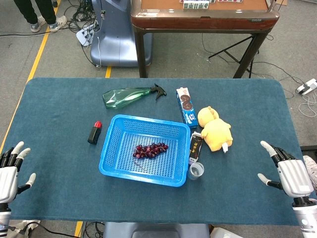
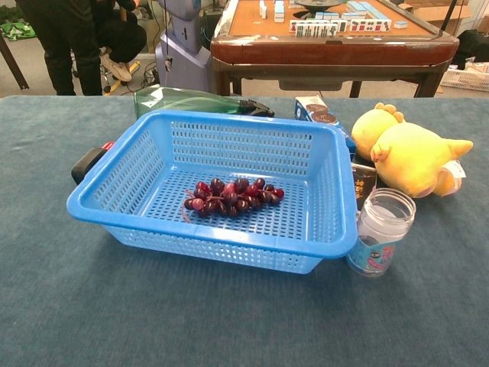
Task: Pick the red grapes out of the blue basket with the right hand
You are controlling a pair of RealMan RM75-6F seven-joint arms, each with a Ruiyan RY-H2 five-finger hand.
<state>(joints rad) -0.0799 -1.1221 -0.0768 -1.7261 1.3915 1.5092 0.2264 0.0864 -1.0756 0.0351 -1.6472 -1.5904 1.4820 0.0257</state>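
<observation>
A blue basket (image 1: 124, 166) holds red grapes (image 1: 150, 149), well apart from the right hand (image 1: 290, 173), which hovers empty with fingers spread at the table's edge.

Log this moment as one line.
stage: pre-reach | grapes: in basket, untouched | right hand: open, table's right edge | left hand: open, left edge

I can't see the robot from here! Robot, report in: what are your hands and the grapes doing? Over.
Left hand and right hand open, at table edges. Red grapes lying in blue basket, untouched. Clear jar beside basket on the right. Over.
</observation>
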